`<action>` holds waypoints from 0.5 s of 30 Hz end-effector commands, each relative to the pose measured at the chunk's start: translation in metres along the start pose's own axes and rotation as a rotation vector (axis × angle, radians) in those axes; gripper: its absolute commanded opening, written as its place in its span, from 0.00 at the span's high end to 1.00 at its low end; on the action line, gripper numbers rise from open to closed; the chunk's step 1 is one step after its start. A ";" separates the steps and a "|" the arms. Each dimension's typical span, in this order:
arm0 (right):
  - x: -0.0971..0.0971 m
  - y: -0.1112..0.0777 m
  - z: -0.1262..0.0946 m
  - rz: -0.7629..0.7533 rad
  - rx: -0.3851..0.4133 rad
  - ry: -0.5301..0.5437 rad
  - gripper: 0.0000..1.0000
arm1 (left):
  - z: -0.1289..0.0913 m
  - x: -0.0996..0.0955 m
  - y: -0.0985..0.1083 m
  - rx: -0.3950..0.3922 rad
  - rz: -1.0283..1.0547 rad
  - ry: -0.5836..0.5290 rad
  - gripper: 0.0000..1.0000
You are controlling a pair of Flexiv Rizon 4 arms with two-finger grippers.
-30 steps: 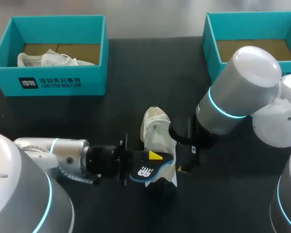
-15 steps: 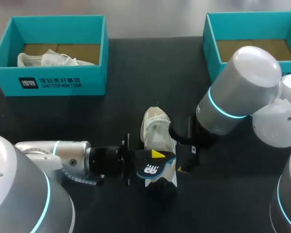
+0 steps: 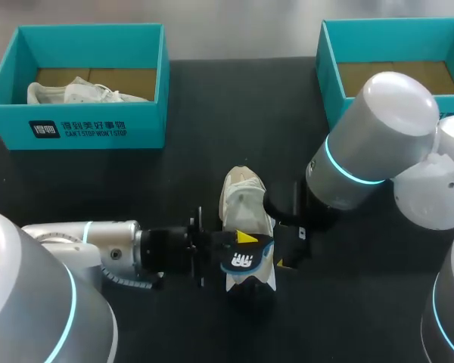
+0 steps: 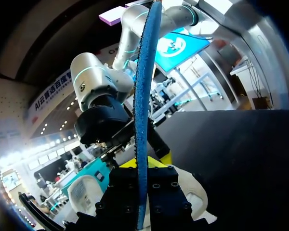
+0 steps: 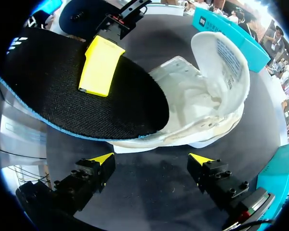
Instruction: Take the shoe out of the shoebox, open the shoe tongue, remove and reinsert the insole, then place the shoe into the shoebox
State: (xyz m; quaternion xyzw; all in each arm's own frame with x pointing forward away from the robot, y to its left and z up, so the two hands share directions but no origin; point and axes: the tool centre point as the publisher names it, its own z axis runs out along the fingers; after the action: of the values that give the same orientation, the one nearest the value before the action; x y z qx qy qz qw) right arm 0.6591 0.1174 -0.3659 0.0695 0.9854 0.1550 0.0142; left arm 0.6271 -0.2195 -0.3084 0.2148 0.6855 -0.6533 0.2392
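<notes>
A white shoe (image 3: 242, 200) lies on the black table at the middle, its tongue folded up (image 5: 226, 53). My left gripper (image 3: 240, 242) is shut on a black insole (image 3: 242, 262) with a blue edge, held just above the shoe's heel end. In the left wrist view the insole (image 4: 142, 106) stands edge-on between the fingers. In the right wrist view the insole (image 5: 72, 96) overlaps the shoe (image 5: 202, 106), with one yellow fingertip (image 5: 100, 65) of the left gripper pressed on it. My right gripper (image 5: 150, 161) stands open beside the shoe, touching nothing.
A teal shoebox (image 3: 87, 128) at the back left holds another white shoe (image 3: 83, 92). A second teal box (image 3: 333, 68) stands at the back right, partly behind my right arm (image 3: 371, 144).
My left gripper has carried the insole a little to the right, closer over the shoe. The right arm and the shoe have kept still.
</notes>
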 end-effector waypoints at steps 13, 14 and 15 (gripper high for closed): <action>0.001 0.000 0.001 0.000 0.001 -0.001 0.00 | 0.007 0.001 0.015 -0.016 -0.044 -0.003 1.00; 0.001 0.000 0.001 0.000 0.001 -0.001 0.00 | 0.006 0.001 0.016 -0.019 -0.047 -0.005 1.00; 0.001 0.000 0.001 0.000 0.001 -0.001 0.00 | 0.007 0.000 0.017 -0.021 -0.047 -0.005 1.00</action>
State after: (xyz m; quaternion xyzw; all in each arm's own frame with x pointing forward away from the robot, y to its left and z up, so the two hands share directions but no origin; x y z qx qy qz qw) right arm 0.6591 0.1174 -0.3659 0.0695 0.9854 0.1550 0.0142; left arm 0.6342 -0.2206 -0.3187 0.1936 0.6963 -0.6525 0.2279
